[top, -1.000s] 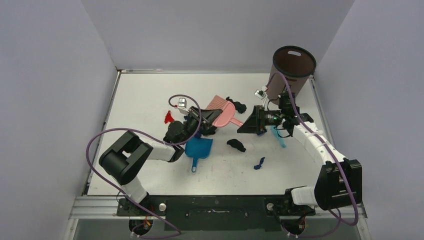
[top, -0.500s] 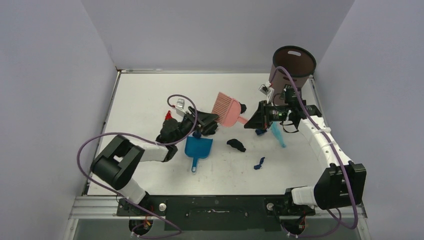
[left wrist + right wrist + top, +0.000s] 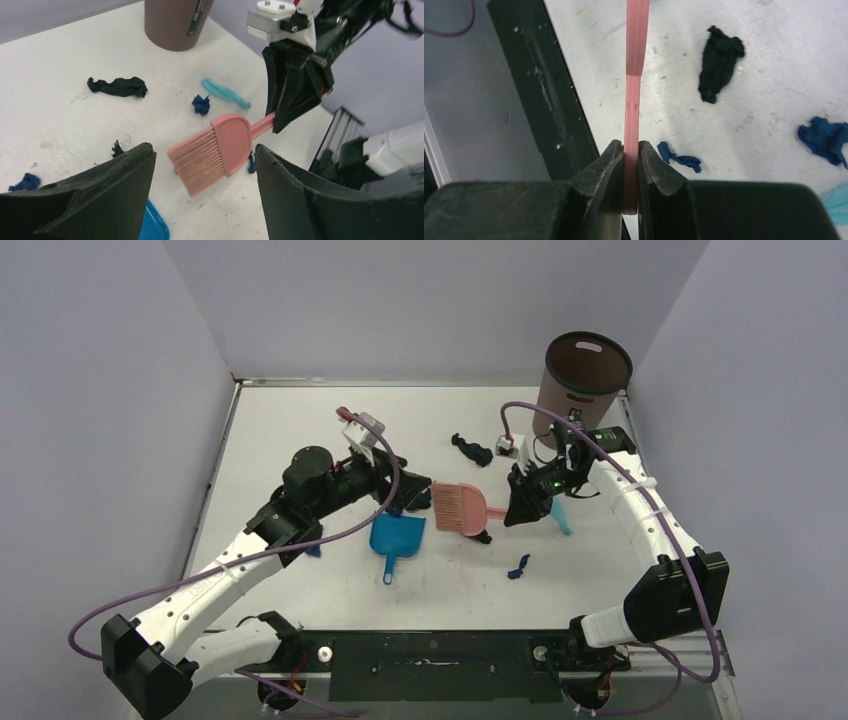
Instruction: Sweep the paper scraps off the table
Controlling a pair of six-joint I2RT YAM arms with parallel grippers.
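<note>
My right gripper (image 3: 520, 506) is shut on the handle of the pink hand brush (image 3: 458, 508), which hangs, bristles pointing left, just right of the blue dustpan (image 3: 397, 537). In the right wrist view the pads (image 3: 616, 152) clamp the pink handle (image 3: 632, 100). My left gripper (image 3: 408, 490) stands open behind the dustpan, and nothing sits between its fingers (image 3: 125, 170). Paper scraps lie on the table (image 3: 280, 430): a black one (image 3: 472, 450), a light-blue strip (image 3: 560, 515), a dark blue one (image 3: 517, 566) and a black one (image 3: 484, 536) under the brush.
A brown bin (image 3: 586, 375) stands at the back right corner. Another dark blue scrap (image 3: 312, 550) lies by the left forearm. The lilac walls close in the table on three sides. The left arm stretches across the table's left half.
The left gripper opened and let go of the brush, and its arm lifted away. The right gripper shut on the handle and carried the brush down to beside the dustpan.
</note>
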